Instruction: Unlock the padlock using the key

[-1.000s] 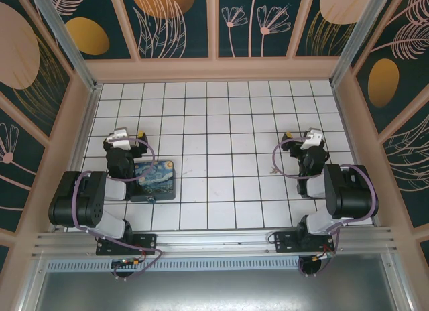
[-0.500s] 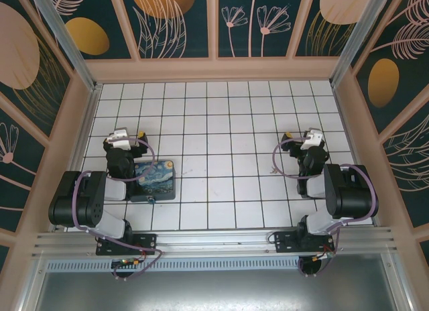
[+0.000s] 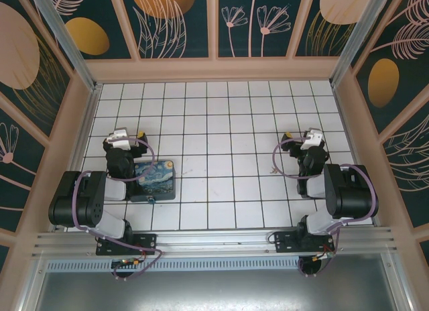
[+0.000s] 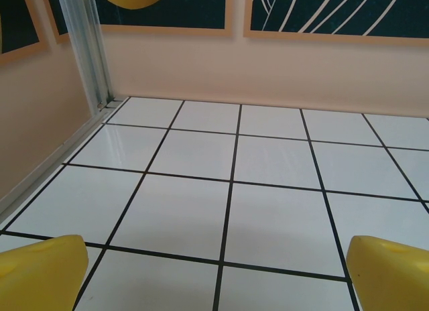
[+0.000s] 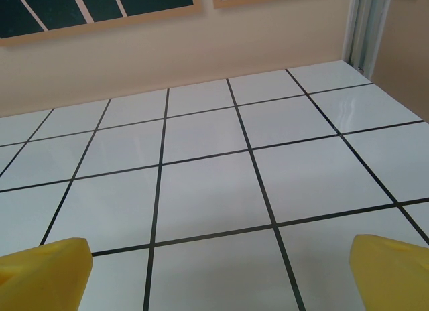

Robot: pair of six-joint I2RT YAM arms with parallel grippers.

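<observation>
A tiny metallic piece that looks like the padlock (image 3: 151, 200) sits at the near edge of a blue-and-yellow painted box (image 3: 154, 179) on the white tiled floor. The key seems to be the small piece on the tiles near my right gripper. My left gripper (image 3: 127, 134) hovers just behind and left of the box, pointing forward toward the back wall. It is open: in the left wrist view the gripper (image 4: 218, 277) has its yellow fingertips (image 4: 40, 271) far apart over bare tiles. My right gripper (image 3: 301, 134) rests at the right side, open too. The right wrist view of the gripper (image 5: 221, 271) has nothing between its fingertips (image 5: 392, 267).
Peach walls with dark floral panels enclose the tiled floor (image 3: 221, 123) on three sides. An aluminium post (image 4: 84, 49) stands in the far left corner and another post (image 5: 365, 26) in the far right corner. The arm bases sit on a rail (image 3: 214, 240) at the near edge.
</observation>
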